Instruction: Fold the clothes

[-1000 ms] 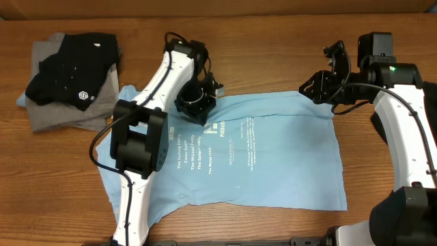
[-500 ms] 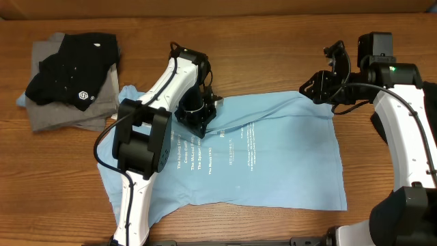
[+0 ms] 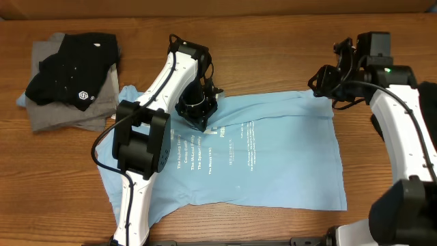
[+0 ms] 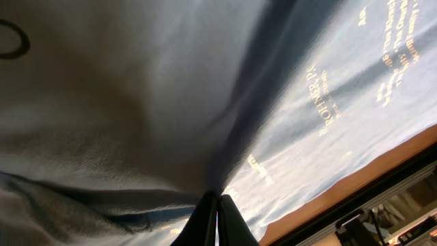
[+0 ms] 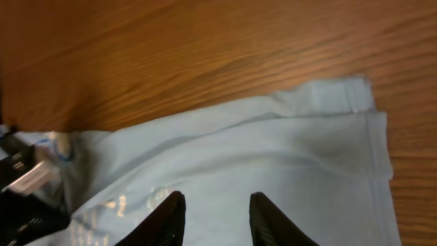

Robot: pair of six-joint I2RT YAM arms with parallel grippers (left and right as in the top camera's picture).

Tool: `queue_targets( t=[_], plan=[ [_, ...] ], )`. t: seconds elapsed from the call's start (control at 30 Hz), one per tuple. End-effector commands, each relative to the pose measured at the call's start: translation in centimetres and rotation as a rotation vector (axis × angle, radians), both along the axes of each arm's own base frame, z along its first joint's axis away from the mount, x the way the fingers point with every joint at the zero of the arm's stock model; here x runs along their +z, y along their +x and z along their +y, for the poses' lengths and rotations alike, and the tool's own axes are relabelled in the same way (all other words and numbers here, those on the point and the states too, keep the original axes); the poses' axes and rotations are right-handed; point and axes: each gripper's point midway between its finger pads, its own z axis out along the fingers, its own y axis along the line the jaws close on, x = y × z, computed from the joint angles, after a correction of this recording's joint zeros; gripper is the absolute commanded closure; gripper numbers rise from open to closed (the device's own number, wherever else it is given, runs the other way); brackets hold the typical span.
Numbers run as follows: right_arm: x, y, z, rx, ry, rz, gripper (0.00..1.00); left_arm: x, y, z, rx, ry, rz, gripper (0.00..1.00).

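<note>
Black shirt (image 3: 72, 68) atop grey shirt (image 3: 65, 117) — beside blue T-shirt (image 3: 273, 157) sleeve.

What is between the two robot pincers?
The top edge of the light blue T-shirt runs between the left pincer and the right pincer, with bare wooden table beside it. The overhead view shows this.

The light blue T-shirt (image 3: 287, 164) carries white lettering (image 3: 194, 152). Seen from overhead, it is several stacked lines toward the nine o'clock side of the shirt's front, with a smaller block (image 3: 240, 145) nearer the middle, and some of it is too small to read. The left wrist view shows one printed line (image 4: 321, 102) closer, and it seems to read "ROINER PA", the first letter uncertain. The black shirt (image 3: 68, 68) bears a small white hexagonal logo (image 3: 83, 98) at its six o'clock edge.
</note>
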Motion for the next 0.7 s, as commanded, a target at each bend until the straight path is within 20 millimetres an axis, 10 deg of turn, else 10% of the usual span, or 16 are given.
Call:
queue_targets(
  t=[0.0, 0.3, 0.67],
  plan=[
    [-4.0, 0.1, -1.6, -0.1, -0.046, 0.107, 0.66, 0.0, -0.4, 0.3, -0.01, 0.037, 0.009, 0.96],
    [-9.1, 0.7, -1.5, -0.095, -0.039, 0.207, 0.59, -0.6, -1.3, 0.8, 0.006, 0.066, 0.043, 0.96],
    [-9.3, 2.5, 1.8, -0.004, 0.089, 0.145, 0.59, -2.1, -2.8, 1.3, 0.006, 0.084, 0.093, 0.96]
  ],
)
